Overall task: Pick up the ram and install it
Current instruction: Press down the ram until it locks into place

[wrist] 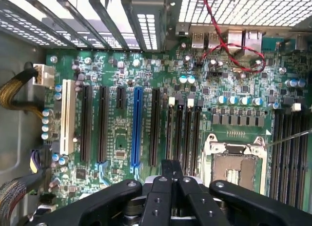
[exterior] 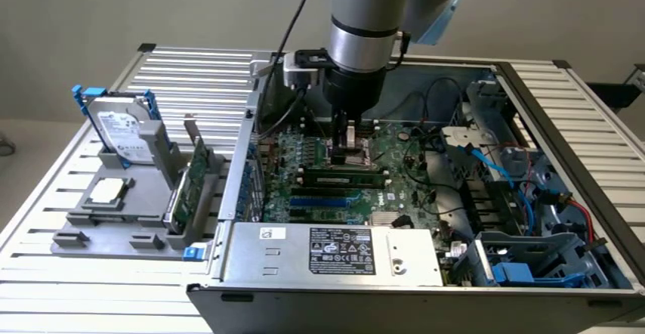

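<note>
The ram [exterior: 343,175], a long narrow dark-green stick with black chips, lies along a black slot on the motherboard [exterior: 403,190] inside the open computer case. My gripper [exterior: 348,139] hangs just behind it, over the CPU socket [exterior: 355,155], apart from the stick. In the wrist view the gripper [wrist: 170,165] has its black fingers pressed together with nothing between them. Beyond them stands a group of black slots with white latches [wrist: 183,133]; which one holds the ram I cannot tell there. The CPU socket [wrist: 236,162] sits beside the fingers.
Cables [exterior: 484,160] and blue drive brackets [exterior: 514,270] crowd the case on the exterior view's right. The power supply [exterior: 333,251] spans the case front. Outside the case, a grey tray [exterior: 101,217] holds a hard drive [exterior: 121,134], a CPU chip [exterior: 106,192] and an expansion card [exterior: 192,187].
</note>
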You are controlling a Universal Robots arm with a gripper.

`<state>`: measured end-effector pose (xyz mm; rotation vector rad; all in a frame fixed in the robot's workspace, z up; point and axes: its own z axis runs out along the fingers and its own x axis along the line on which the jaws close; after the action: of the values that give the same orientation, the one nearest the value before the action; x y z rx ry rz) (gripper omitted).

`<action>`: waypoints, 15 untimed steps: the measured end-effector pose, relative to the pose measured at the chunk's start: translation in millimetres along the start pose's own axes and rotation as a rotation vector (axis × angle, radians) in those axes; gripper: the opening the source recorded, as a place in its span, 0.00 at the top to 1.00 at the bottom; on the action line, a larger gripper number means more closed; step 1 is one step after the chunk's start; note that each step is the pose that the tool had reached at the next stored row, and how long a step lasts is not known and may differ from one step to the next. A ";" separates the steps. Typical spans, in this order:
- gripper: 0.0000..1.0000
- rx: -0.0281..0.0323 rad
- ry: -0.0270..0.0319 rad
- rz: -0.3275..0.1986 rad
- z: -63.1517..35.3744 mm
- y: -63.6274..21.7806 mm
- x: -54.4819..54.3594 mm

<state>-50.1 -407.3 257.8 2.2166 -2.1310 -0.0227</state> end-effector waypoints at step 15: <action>0.89 -0.0001 0.0016 0.000 19.9 10.0 -3.5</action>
<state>-61.3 -405.0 238.5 2.2157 -2.1303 -0.0211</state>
